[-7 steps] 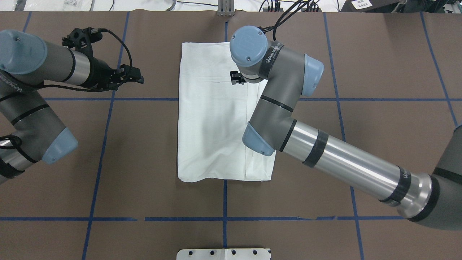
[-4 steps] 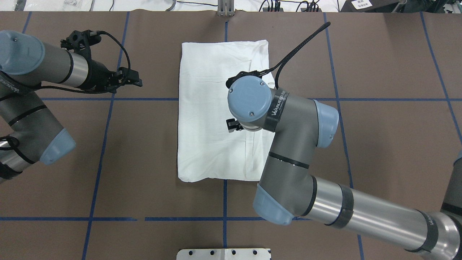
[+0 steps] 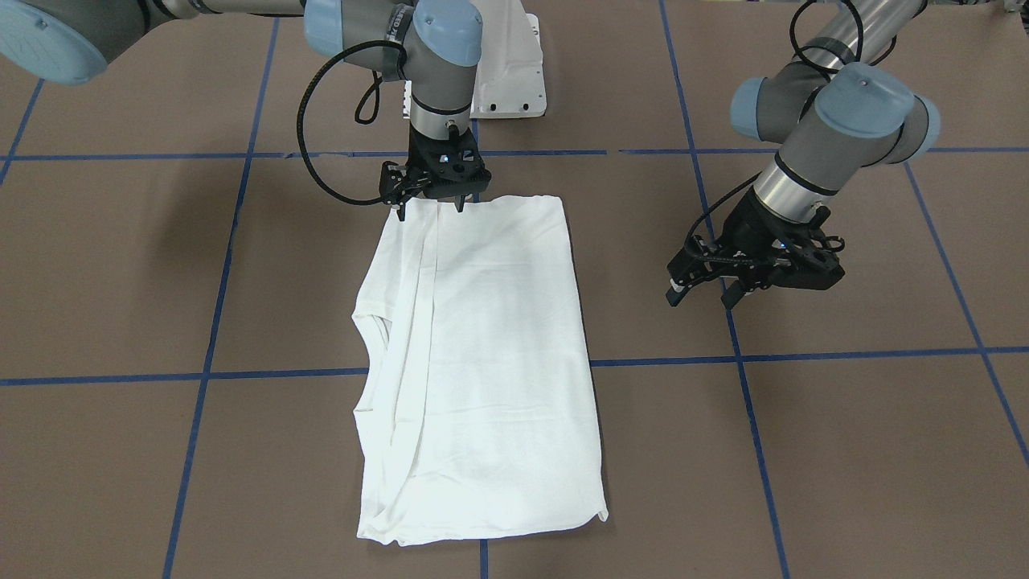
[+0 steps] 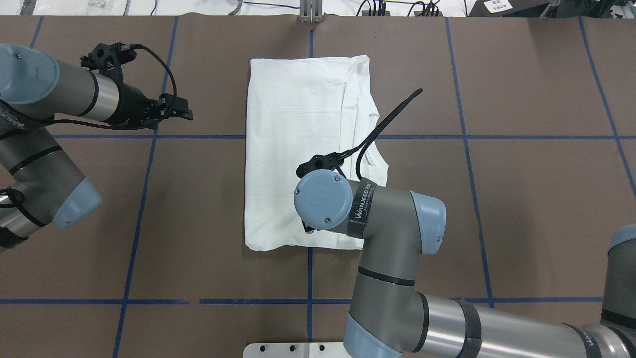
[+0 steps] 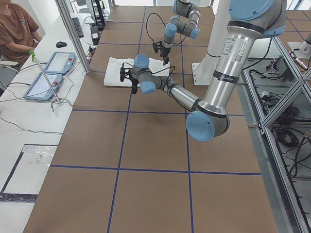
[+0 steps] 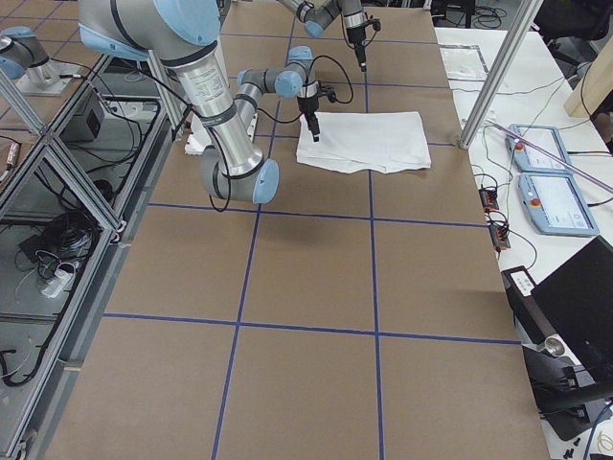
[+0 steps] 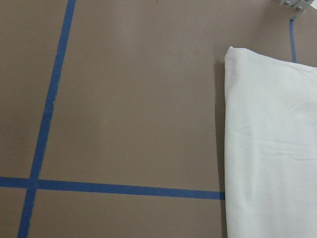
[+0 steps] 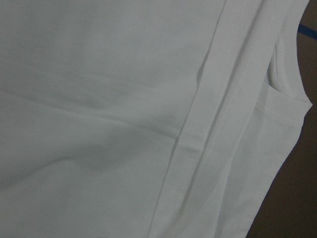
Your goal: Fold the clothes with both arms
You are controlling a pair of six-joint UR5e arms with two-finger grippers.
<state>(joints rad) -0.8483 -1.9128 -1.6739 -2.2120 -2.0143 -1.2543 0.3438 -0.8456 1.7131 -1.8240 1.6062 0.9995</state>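
The clothes are one white shirt [image 4: 298, 149], folded into a long rectangle in the middle of the table, with a folded-in strip and seam along its right side [image 8: 198, 129]. My right gripper [image 3: 430, 209] hangs open just above the shirt's [image 3: 490, 362] edge nearest the robot, holding nothing. In the overhead view its own wrist hides it. My left gripper [image 3: 699, 296] is open and empty over bare table, well to the left of the shirt. Its wrist view shows only the shirt's far left corner [image 7: 267, 148].
Blue tape lines [image 4: 308, 301] divide the brown table into squares. The white pedestal base plate [image 3: 506, 72] sits at the robot's edge. A side table with two tablets [image 5: 48, 73] and a seated person [image 5: 17, 29] lies beyond the far edge.
My right arm has swept back along the shirt's right side, from its far end to its near edge. The far right part of the shirt now shows. The left arm has barely moved.
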